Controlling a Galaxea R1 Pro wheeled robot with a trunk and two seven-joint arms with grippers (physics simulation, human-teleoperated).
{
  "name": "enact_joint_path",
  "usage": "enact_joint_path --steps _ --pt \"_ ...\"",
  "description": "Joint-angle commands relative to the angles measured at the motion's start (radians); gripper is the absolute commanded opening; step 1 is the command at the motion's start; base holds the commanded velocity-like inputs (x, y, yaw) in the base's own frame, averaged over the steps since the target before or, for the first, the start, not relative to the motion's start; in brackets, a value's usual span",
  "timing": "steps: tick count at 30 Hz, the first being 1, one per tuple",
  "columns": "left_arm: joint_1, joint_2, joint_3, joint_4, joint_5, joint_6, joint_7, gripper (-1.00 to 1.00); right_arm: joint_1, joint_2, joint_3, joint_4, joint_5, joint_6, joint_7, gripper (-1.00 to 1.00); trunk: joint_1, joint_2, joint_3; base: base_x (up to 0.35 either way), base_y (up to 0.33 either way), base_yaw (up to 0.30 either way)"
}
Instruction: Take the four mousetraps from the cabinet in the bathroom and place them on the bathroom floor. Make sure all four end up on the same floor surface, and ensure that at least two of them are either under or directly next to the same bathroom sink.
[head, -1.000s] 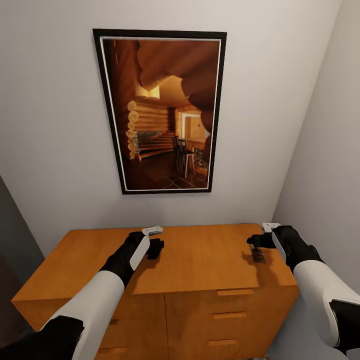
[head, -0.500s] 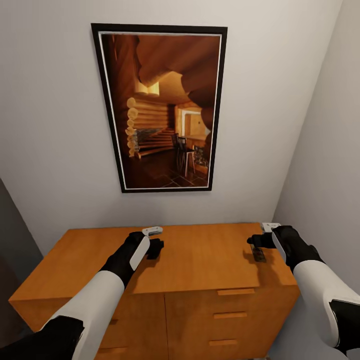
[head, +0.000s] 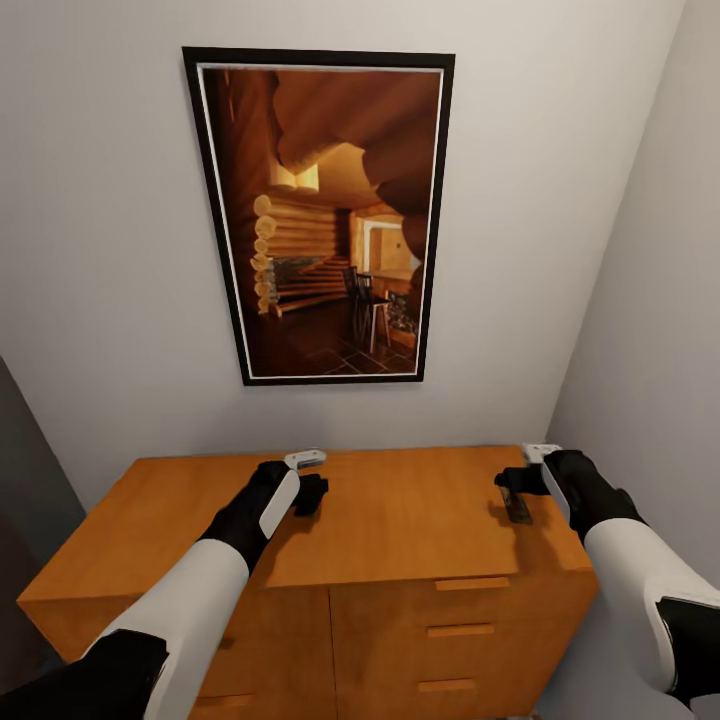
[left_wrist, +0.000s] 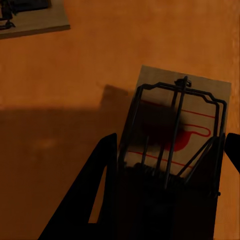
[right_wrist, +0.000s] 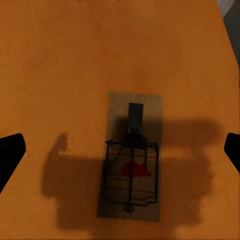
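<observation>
Standing before the cabinet (head: 400, 520), both arms work its top: left tool (left_wrist: 170, 165) closed on a mousetrap (left_wrist: 182, 120), right tool (right_wrist: 120, 150) open above another mousetrap (right_wrist: 131, 162). Lower squarely, straddling its edges.

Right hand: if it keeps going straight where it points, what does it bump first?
Probably the mousetrap lying flat on the cabinet top, straight ahead of the open right hand.

Both arms wear smooth white forearm shells with black upper-arm segments and black wrists. The left gripper (head: 311, 494) and right gripper (head: 515, 492) are black, each topped by a small pale-grey block.
</observation>
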Motion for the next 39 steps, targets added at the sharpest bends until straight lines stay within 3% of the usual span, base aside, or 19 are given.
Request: enact_joint_path --steps 1,5,15,33,39 --pt "-0.007 0.0 -0.002 -0.007 0.01 0.001 0.009 -1.0 -0.006 0.006 -0.005 -0.002 0.005 -0.002 0.009 1.0 0.0 -0.001 -0.002 0.0 0.0 0.0" --pt "-0.011 0.0 -0.002 -0.023 0.01 0.0 0.011 -1.0 -0.028 0.029 -0.005 -0.002 0.004 -0.006 0.009 1.0 0.0 -0.001 -0.002 0.0 0.0 0.0" --pt "0.036 0.0 -0.002 -0.008 0.018 -0.002 0.012 -1.0 -0.032 0.083 -0.005 0.017 0.011 -0.005 0.003 1.0 0.0 -0.001 -0.002 0.0 0.0 0.0" --pt "0.037 0.0 -0.003 -0.008 0.018 -0.004 0.018 -1.0 -0.032 0.066 -0.011 0.017 0.015 -0.001 -0.009 1.0 0.0 -0.001 -0.002 0.0 0.0 0.0" --pt "0.037 0.0 -0.003 -0.009 0.018 -0.005 0.014 -1.0 -0.032 0.039 -0.011 0.018 0.011 -0.002 -0.002 1.0 0.0 -0.001 -0.002 0.0 0.0 0.0"
